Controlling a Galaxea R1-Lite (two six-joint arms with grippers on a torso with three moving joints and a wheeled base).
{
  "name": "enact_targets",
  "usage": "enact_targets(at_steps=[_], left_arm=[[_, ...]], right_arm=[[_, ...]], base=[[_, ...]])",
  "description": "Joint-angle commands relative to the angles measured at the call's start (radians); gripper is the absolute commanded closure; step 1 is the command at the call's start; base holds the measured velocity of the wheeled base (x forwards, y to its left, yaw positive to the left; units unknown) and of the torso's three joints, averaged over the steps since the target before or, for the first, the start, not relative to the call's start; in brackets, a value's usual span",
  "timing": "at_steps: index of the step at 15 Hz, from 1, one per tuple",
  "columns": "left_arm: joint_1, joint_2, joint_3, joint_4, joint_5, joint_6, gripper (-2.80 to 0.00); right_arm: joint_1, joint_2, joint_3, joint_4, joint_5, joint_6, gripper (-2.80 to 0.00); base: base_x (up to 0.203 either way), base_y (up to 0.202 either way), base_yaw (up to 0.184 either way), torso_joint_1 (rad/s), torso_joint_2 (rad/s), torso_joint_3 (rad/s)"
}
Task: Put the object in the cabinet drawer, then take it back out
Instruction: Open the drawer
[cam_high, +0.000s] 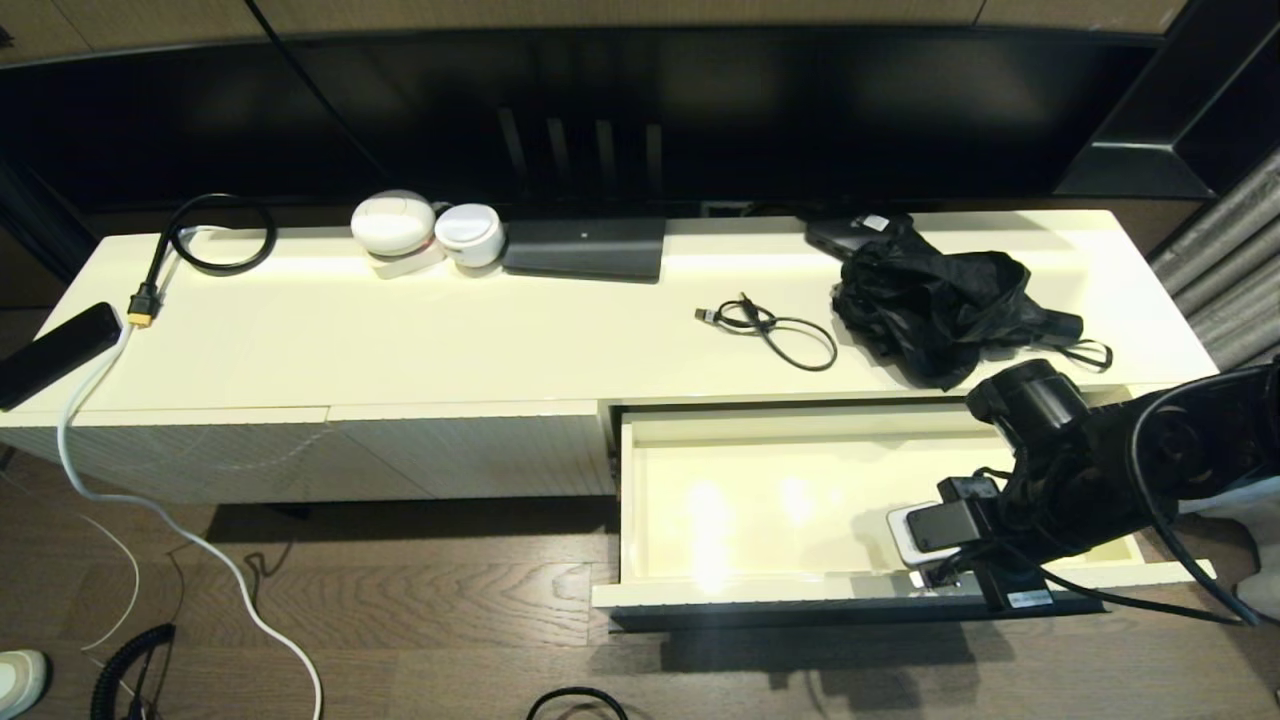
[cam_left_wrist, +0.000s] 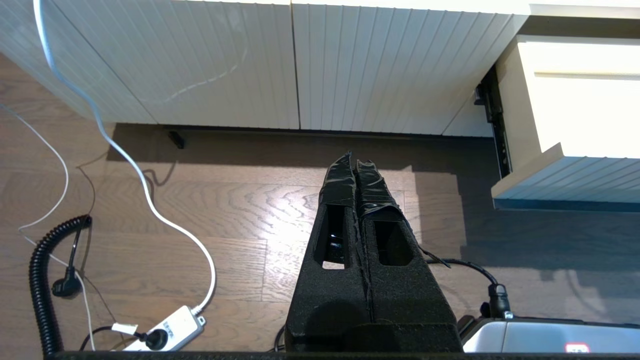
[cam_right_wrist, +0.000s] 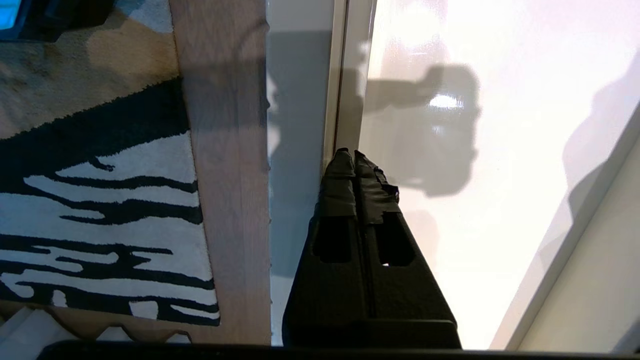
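Observation:
The cabinet drawer (cam_high: 720, 592) stands pulled out at the right of the cream cabinet. Its ribbed front (cam_left_wrist: 565, 175) also shows in the left wrist view. The visible cream interior (cam_right_wrist: 500, 200) holds nothing. My right gripper (cam_high: 935, 578) is shut and empty. It points down inside the drawer's front right part, with its tips (cam_right_wrist: 348, 151) against the inner face of the front wall. My left gripper (cam_left_wrist: 354, 157) is shut and empty over the wooden floor, left of the drawer and out of the head view. Which loose item is the object I cannot tell.
On the cabinet top lie a crumpled black bag (cam_high: 940, 310), a short black cable (cam_high: 775, 330), two white round devices (cam_high: 395, 225) and a dark flat box (cam_high: 585, 248). A white cord and power strip (cam_left_wrist: 165, 330) lie on the floor. A striped rug (cam_right_wrist: 100, 200) lies beside the drawer.

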Motion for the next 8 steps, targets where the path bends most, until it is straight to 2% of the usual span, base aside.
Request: enact_targets(at_steps=[1,4,8], left_arm=[[0.000,0.000,0.000,0.000,0.000,-0.001,0.00],[0.001,0.000,0.000,-0.001,0.000,-0.001,0.00],[0.000,0.000,0.000,0.000,0.000,-0.001,0.00]], right_arm=[[0.000,-0.041,-0.004,-0.006,0.000,0.001,0.00],[0.003,-0.133,-0.009,-0.026,-0.006,0.045,0.00],[0.008,-0.322,-0.034,-0.047,-0.015,0.046,0.00]], base=[[0.000,0.000,0.000,0.000,0.00,0.000],[0.000,0.000,0.000,0.000,0.00,0.000],[0.000,0.000,0.000,0.000,0.00,0.000]])
